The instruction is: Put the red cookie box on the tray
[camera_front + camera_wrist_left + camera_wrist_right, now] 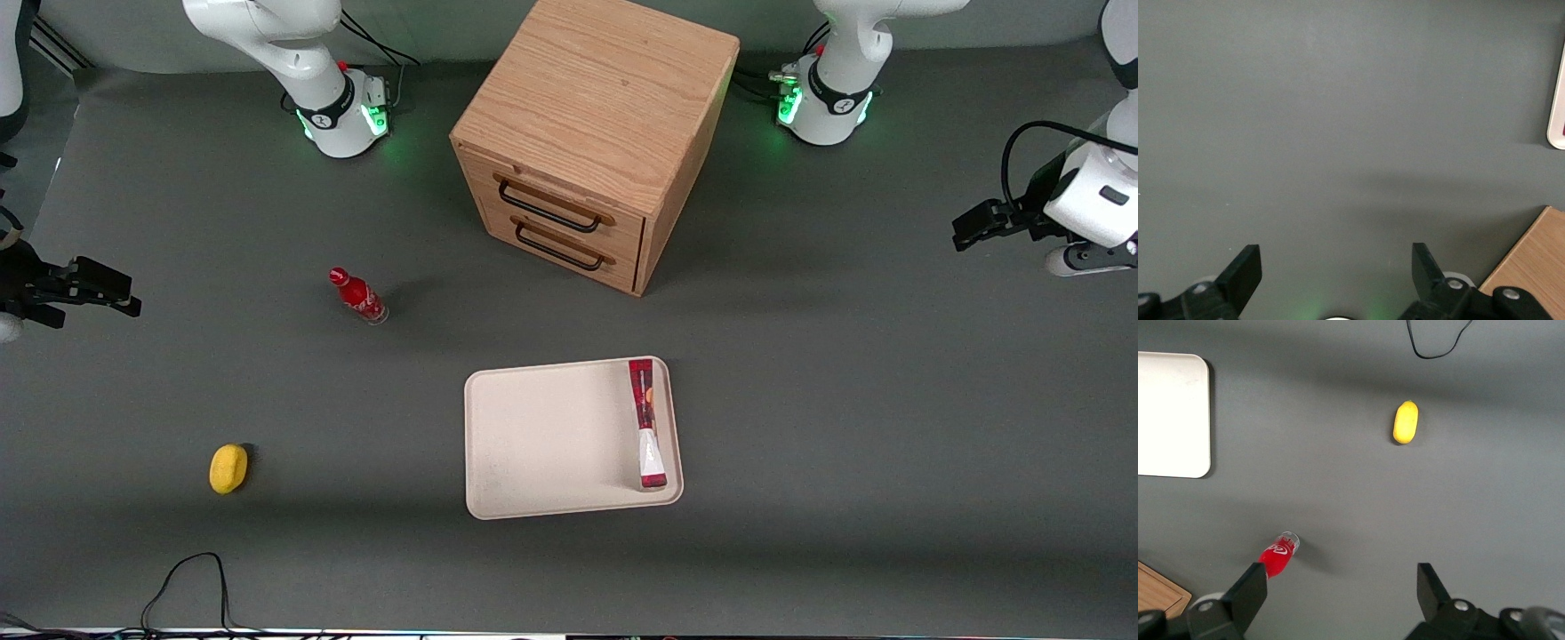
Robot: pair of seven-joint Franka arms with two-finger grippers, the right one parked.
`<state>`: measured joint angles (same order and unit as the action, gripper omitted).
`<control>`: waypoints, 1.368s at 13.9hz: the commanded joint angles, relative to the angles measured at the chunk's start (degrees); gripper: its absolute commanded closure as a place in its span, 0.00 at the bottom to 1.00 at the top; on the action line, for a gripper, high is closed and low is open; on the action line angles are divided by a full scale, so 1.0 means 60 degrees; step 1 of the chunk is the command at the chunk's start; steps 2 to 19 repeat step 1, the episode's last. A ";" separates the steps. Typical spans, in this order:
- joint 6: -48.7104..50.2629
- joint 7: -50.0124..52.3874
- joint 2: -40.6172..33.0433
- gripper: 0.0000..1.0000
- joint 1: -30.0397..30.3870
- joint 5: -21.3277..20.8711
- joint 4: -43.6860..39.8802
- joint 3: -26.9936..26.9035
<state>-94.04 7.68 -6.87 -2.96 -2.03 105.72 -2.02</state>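
The red cookie box [646, 422] lies flat in the beige tray [551, 440], along the rim on the working arm's side, its white end toward the front camera. My left gripper [962, 229] hovers far from it, toward the working arm's end of the table and farther from the front camera than the tray. In the left wrist view the gripper [1335, 252] is open over bare grey table, nothing between its fingers. A sliver of the tray's rim [1558, 113] shows in that view. The right wrist view catches part of the tray [1171, 413].
A wooden two-drawer cabinet [594, 133] stands farther from the front camera than the tray; its corner [1535, 260] shows in the left wrist view. A small red bottle [358, 296] and a yellow oval object [228, 468] sit toward the parked arm's end. A black cable [187, 578] loops near the front edge.
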 commanded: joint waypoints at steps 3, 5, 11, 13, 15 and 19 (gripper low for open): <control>0.0307 -0.0063 0.0133 0.00 -0.0313 0.0032 -0.0334 -0.0220; 0.0307 -0.0063 0.0133 0.00 -0.0313 0.0032 -0.0334 -0.0220; 0.0307 -0.0063 0.0133 0.00 -0.0313 0.0032 -0.0334 -0.0220; 0.0307 -0.0063 0.0133 0.00 -0.0313 0.0032 -0.0334 -0.0220; 0.0307 -0.0063 0.0133 0.00 -0.0313 0.0032 -0.0334 -0.0220; 0.0307 -0.0063 0.0133 0.00 -0.0313 0.0032 -0.0334 -0.0220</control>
